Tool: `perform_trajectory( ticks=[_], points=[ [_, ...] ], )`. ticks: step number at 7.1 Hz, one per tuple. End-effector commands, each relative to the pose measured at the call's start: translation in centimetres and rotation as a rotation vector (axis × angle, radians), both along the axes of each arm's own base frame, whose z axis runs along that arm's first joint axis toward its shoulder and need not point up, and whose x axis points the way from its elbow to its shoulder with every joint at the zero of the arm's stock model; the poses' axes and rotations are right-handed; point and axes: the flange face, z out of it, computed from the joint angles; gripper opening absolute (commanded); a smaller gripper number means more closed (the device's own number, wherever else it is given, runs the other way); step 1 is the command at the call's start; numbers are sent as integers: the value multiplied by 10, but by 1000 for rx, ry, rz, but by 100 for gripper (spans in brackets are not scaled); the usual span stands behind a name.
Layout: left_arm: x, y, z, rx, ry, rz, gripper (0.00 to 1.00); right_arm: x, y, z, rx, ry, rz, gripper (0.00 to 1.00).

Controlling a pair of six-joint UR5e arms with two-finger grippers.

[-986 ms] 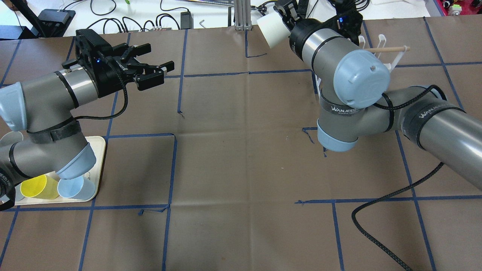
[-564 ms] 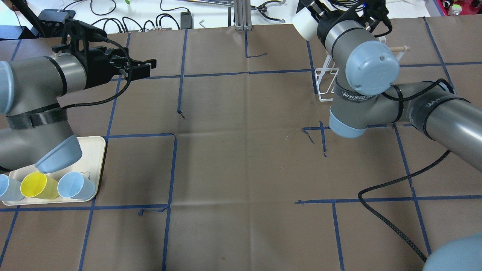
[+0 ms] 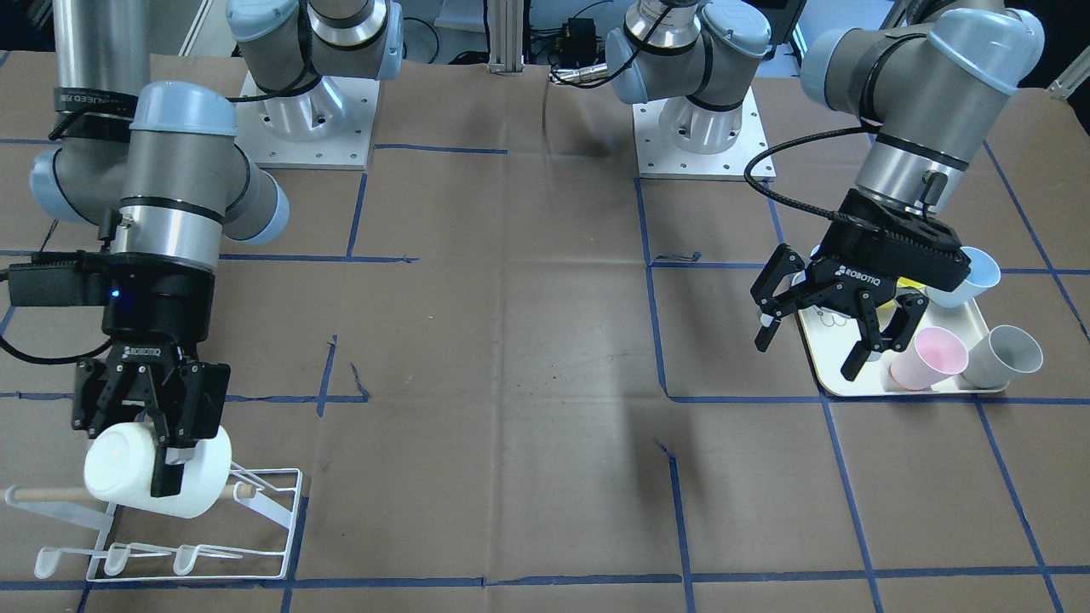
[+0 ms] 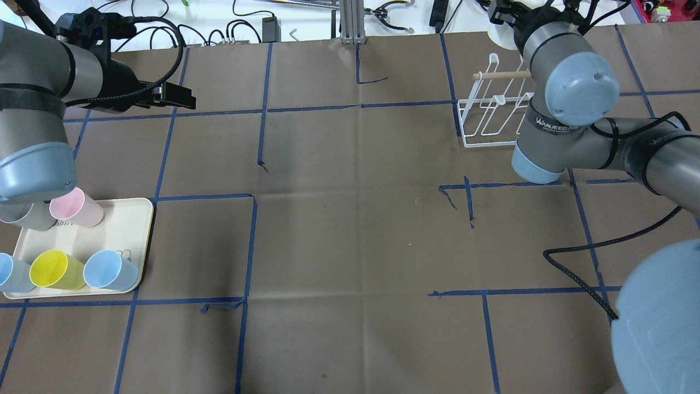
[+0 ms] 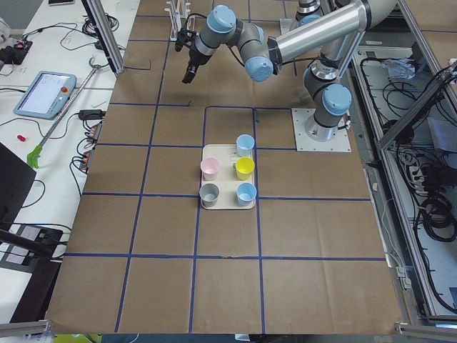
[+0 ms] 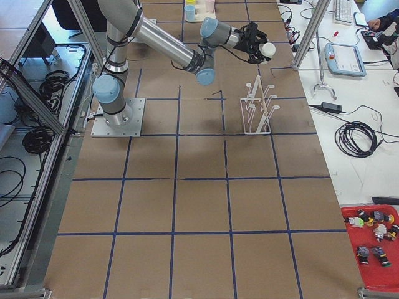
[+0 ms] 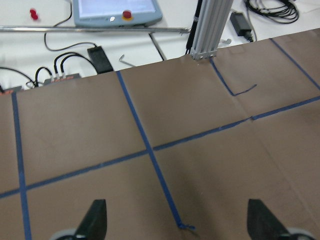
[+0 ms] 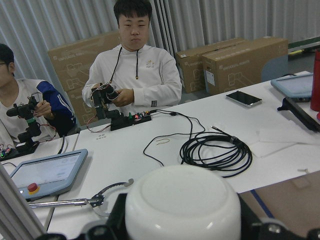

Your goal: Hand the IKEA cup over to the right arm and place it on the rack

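Note:
My right gripper (image 3: pixel 160 460) is shut on the white IKEA cup (image 3: pixel 115 470). It holds the cup on its side, just over the wooden dowel of the white wire rack (image 3: pixel 183 558) at the table's far right corner. The right wrist view shows the cup's base (image 8: pixel 182 202) between the fingers. In the overhead view the rack (image 4: pixel 491 119) shows, but the top edge partly cuts off that gripper. My left gripper (image 3: pixel 809 356) is open and empty, hovering high up, well clear of the cream tray (image 3: pixel 830 375). Its fingertips (image 7: pixel 95 222) stand wide apart over bare paper.
The cream tray (image 4: pixel 128 230) holds a pink cup (image 4: pixel 76 208), a yellow cup (image 4: pixel 53 269), a blue cup (image 4: pixel 109 271) and others. A metal post (image 4: pixel 350 22) stands at the far edge. A black cable (image 4: pixel 579 257) trails beside the right arm. Two people sit beyond the table.
My right arm has swung the white cup rightward to just over the rack. My left arm has pulled back leftward, its gripper still open.

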Motion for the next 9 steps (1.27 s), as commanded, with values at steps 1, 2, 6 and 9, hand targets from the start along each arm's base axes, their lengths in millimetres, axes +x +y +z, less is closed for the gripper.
perform_trajectory(
  ticks=[1, 2, 6, 9],
  points=[
    [-39, 7, 30, 199, -64, 108, 99, -3, -18, -38, -61, 113, 25, 14],
    [-45, 11, 45, 277, -73, 131, 99, -2, -25, -46, -56, 111, 33, 14],
    [-63, 34, 72, 391, -138, 189, 99, 0, -50, -83, -24, 94, 43, 15],
    [-56, 43, 69, 396, -144, 186, 99, 2, -36, -101, 30, 85, 53, 16]
  ],
)
